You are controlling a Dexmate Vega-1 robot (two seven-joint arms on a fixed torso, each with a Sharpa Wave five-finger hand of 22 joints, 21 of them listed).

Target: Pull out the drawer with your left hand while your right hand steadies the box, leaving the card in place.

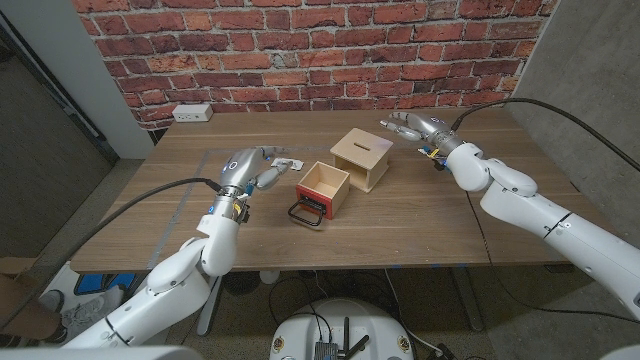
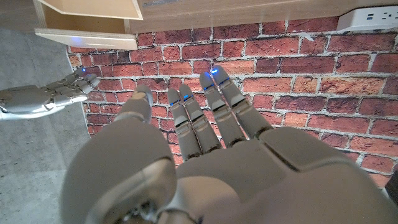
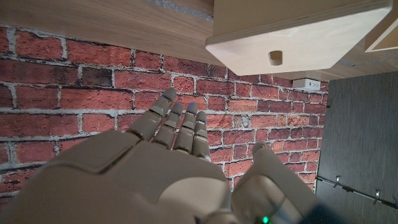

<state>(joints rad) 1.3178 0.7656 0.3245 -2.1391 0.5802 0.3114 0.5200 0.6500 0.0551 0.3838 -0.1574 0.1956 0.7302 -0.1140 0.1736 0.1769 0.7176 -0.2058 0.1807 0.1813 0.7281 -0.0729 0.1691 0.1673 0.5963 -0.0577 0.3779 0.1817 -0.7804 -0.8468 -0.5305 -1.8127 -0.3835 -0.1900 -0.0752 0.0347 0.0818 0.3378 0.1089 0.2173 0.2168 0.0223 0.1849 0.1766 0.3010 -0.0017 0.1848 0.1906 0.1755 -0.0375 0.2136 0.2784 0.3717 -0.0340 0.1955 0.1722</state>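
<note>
Wooden table (image 1: 420, 225) is carrying everything, with the brick wall (image 1: 300, 50) standing behind it at twelve o'clock; taking the table's centre as the dial, the pale box (image 1: 362, 157) is sitting just toward one o'clock, and the drawer (image 1: 322, 188) is lying fully outside it at about seven o'clock of the box, red-edged, its black wire handle facing the robot. A small white card (image 1: 289, 163) is resting on the table at about nine o'clock of the box, just beside the left hand (image 1: 268, 172) — whether it counts as left in place I cannot judge from here.

Judging by how things lie, the pull itself is looking done: the drawer is sitting clear of the box, seemingly just touching its near corner. The left hand is hovering at ten o'clock of the drawer, fingers straight and apart, gripping nothing; the right hand (image 1: 412, 128) is hanging at two o'clock of the box, well off it, fingers likewise spread and empty — so it is steadying nothing now. What is left, if anything, is only bringing both arms to rest.
</note>
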